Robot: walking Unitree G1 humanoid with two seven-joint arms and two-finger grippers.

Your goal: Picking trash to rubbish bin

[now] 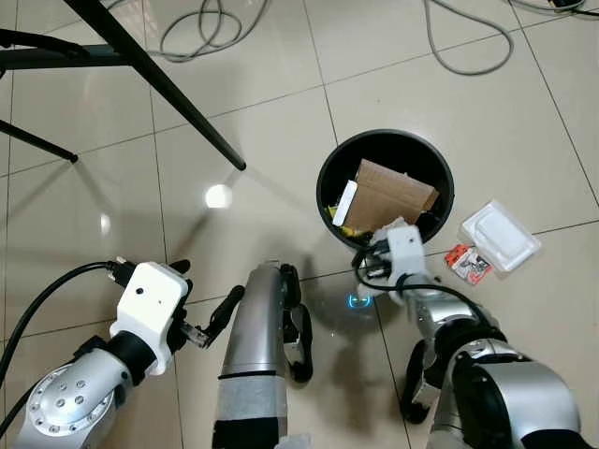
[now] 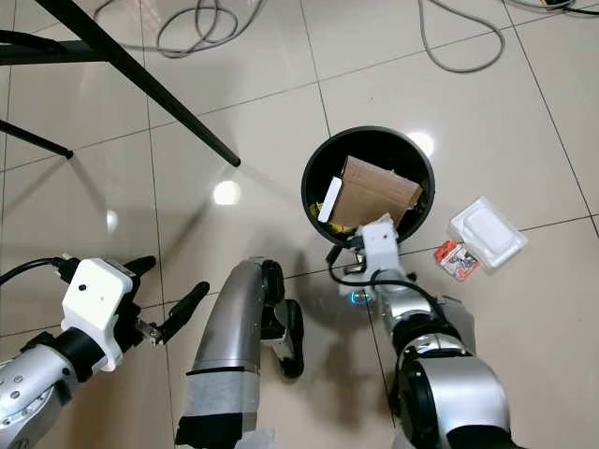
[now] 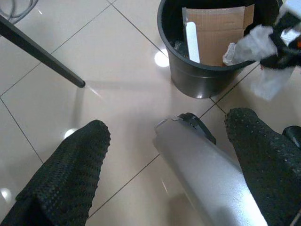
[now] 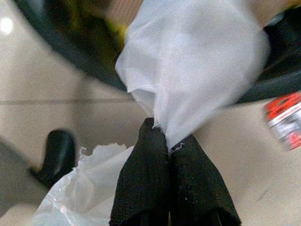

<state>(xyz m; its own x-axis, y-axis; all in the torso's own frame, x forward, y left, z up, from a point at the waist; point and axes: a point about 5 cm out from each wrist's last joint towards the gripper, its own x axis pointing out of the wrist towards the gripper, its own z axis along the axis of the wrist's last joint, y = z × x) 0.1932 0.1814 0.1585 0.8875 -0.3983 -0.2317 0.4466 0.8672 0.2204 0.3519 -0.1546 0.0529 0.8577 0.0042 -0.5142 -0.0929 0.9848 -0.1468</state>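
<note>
A round black rubbish bin (image 1: 328, 192) stands on the tiled floor and holds a brown cardboard piece (image 1: 391, 194), a white strip and some yellow scraps. At the bin's near rim, my right gripper (image 4: 167, 137) is shut on a thin white plastic sheet (image 4: 193, 61) that hangs over the rim. The left wrist view has the same sheet (image 3: 249, 44) beside the bin (image 3: 197, 77). My left gripper (image 1: 201, 292) is low at the left, open, with nothing between its fingers (image 3: 70, 174).
A white plastic tray (image 1: 499, 235) and a red-and-white wrapper (image 1: 468, 264) lie on the floor right of the bin. Black stand legs (image 1: 168, 89) cross the upper left. Grey cables (image 1: 201, 28) loop along the far floor. My silver leg (image 1: 257, 327) is at the bottom centre.
</note>
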